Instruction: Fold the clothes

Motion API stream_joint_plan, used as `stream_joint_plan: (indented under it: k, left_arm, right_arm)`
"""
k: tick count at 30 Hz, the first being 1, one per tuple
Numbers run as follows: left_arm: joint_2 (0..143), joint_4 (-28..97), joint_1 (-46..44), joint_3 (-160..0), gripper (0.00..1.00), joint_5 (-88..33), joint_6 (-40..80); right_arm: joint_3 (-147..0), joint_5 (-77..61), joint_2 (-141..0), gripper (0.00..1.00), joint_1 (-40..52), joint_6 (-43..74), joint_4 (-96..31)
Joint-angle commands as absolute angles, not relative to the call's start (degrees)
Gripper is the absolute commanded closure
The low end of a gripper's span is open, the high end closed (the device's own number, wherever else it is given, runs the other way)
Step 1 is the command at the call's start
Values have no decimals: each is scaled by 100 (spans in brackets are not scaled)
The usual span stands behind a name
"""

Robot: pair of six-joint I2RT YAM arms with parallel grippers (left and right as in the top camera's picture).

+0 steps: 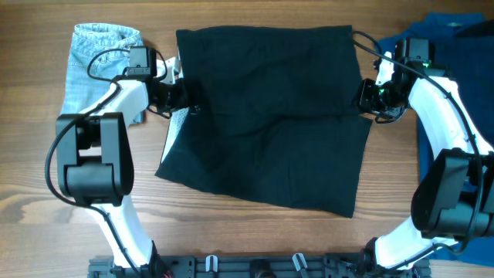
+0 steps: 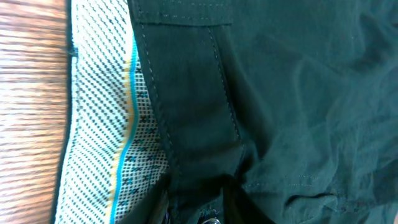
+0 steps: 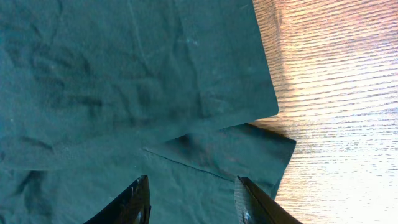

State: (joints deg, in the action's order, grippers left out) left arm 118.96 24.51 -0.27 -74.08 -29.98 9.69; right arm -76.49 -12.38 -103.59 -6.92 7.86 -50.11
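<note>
The black shorts [image 1: 270,116] lie across the middle of the table, their upper half lying over the lower one. At their left edge the whitish dotted lining [image 2: 99,124] with a blue stripe is turned out. My left gripper [image 1: 185,99] sits at that left edge. In the left wrist view, my left gripper [image 2: 196,186] has its dark fingers closing on a bunch of black fabric by the waistband. My right gripper [image 1: 364,96] is at the right edge of the shorts. In the right wrist view, my right gripper [image 3: 191,180] stands open over flat black fabric near the corner of the upper layer [image 3: 261,106].
A light-blue denim garment [image 1: 93,62] lies at the back left beside the left arm. A dark blue garment [image 1: 455,38] lies at the back right under the right arm. Bare wooden tabletop [image 1: 231,232] shows in front of the shorts.
</note>
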Motion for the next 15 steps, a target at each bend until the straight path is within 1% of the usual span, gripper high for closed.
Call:
stream_joint_plan:
  k: [1, 3, 4, 15]
  left_arm:
    - [12022, 2438, -47, -7321, 85, -3251, 939]
    - [12016, 2438, -40, -7325, 94, -3251, 939]
    - [12011, 2438, -36, -7325, 96, -3251, 939]
    - [11439, 2672, 364, -7328, 96, -3251, 941]
  right_arm:
    - [-7609, -1203, -10291, 55, -694, 749, -4989]
    - [-7609, -1186, -10291, 56, -694, 749, -4989]
    - [-7609, -1177, -10291, 55, -694, 751, -4989]
    - [-7612, -1166, -10291, 56, -694, 746, -4991]
